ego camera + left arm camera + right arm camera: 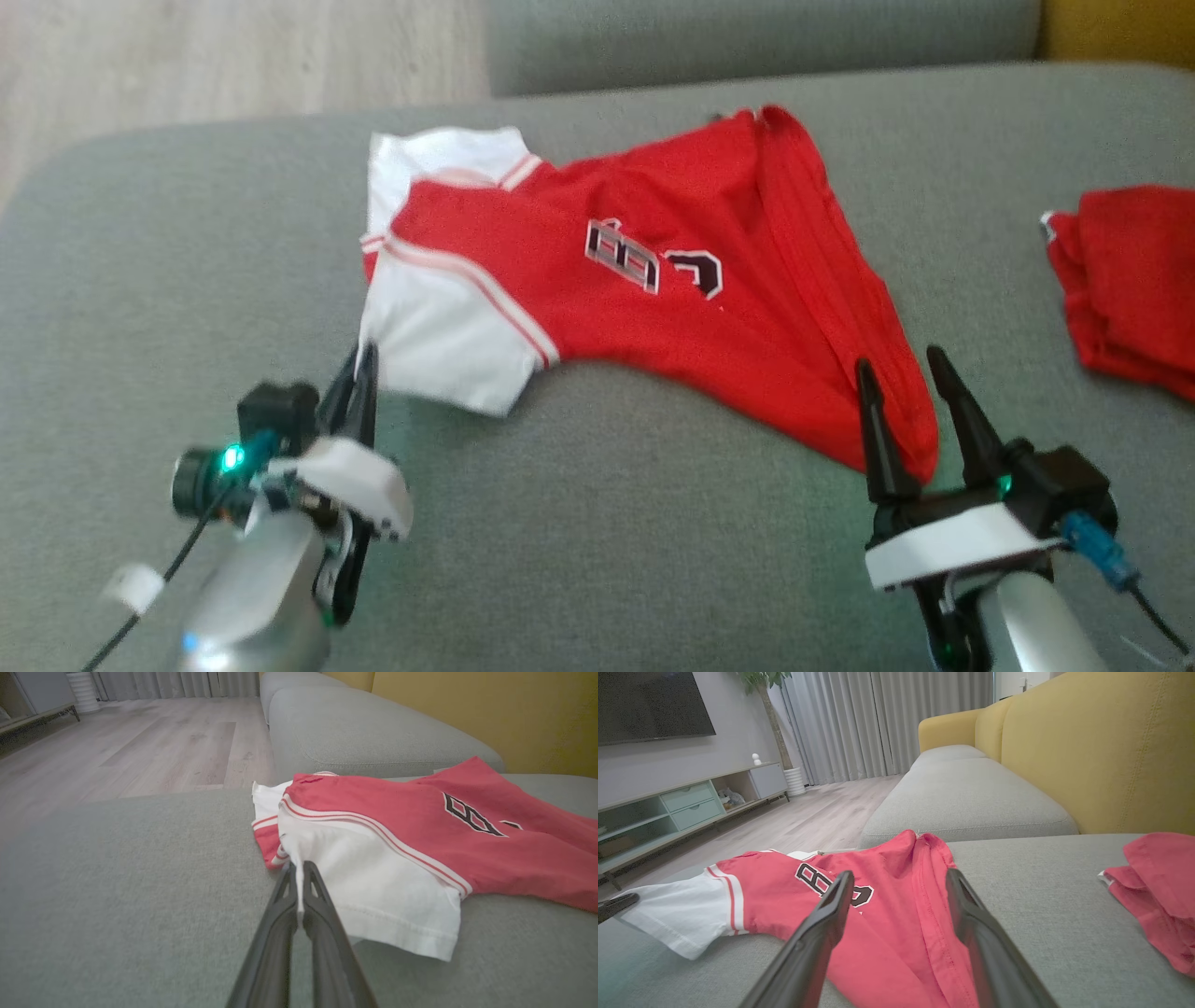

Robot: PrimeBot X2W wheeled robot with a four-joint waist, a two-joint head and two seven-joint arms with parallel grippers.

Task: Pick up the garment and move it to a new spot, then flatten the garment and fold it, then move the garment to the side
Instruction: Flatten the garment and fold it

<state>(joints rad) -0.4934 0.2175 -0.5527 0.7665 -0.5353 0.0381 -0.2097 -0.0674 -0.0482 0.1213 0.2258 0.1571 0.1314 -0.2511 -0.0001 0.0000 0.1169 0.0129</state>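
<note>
The garment point(653, 308) is a red jersey with white sleeves and a black number, spread crumpled on the grey sofa seat point(607, 523). My left gripper point(366, 359) is shut on the edge of its near white sleeve point(373, 891), pinching a fold of the cloth at the fingertips point(299, 865). My right gripper point(901, 364) stands open at the garment's red lower corner point(901, 933), one finger on each side of the hem, with the cloth lying between and below them. The left fingertip point(616, 903) shows at the far left of the right wrist view, at the white sleeve.
A second red cloth point(1130, 280) lies folded at the right of the seat. A yellow sofa back point(1101, 756) rises behind, another grey cushion point(364, 732) sits beyond the garment, and wooden floor point(140, 746) drops off past the seat's left edge.
</note>
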